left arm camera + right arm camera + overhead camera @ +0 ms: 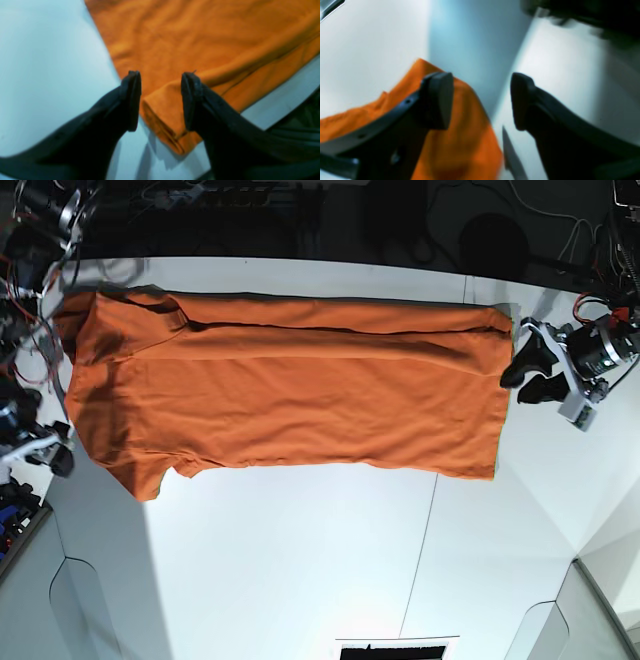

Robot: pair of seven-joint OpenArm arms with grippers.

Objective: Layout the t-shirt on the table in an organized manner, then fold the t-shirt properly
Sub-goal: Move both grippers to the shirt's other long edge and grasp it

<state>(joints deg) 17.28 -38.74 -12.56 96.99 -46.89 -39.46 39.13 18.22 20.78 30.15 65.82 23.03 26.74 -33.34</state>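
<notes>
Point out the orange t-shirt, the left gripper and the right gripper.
Orange t-shirt [330, 410]: base view, middle of the spread cloth.
Left gripper [161, 101]: left wrist view, midway between its open fingertips.
Right gripper [481, 101]: right wrist view, midway between its open fingertips.

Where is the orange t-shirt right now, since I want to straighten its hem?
In the base view, the t-shirt spans the white table's upper half, between the left tool and right tool.
</notes>
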